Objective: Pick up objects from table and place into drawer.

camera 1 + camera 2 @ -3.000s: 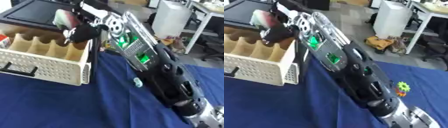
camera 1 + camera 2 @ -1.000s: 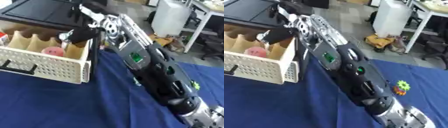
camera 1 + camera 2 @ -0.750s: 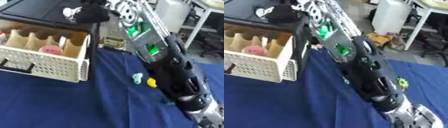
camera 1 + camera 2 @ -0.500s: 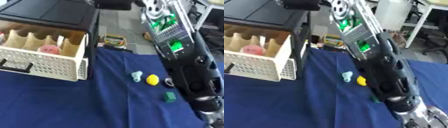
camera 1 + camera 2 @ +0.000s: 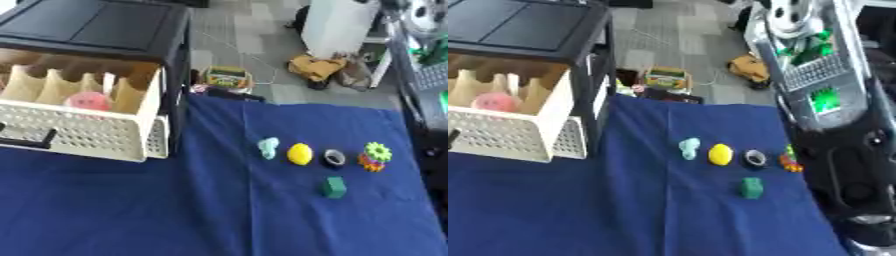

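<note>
The cream drawer point(image 5: 83, 132) stands pulled out at the left, under a black cabinet point(image 5: 96, 25). A pink round object point(image 5: 87, 101) lies in one of its compartments. On the blue cloth point(image 5: 219, 210) sit a pale teal piece point(image 5: 268, 147), a yellow oval point(image 5: 300, 154), a dark ring point(image 5: 334, 158), a green gear on an orange one point(image 5: 376, 152) and a green block point(image 5: 332, 187). My right arm point(image 5: 833, 125) rises along the right side, its hand beyond the top edge. My left hand shows in no view.
Beyond the table's far edge is grey floor with a white bin point(image 5: 337, 25), a yellow bag point(image 5: 324, 67) and a small coloured box point(image 5: 227, 77). The drawer's black handle point(image 5: 26, 142) faces the near left.
My right arm has swung up and to the right, away from the drawer, uncovering the small things on the cloth. The pink object stays in the drawer.
</note>
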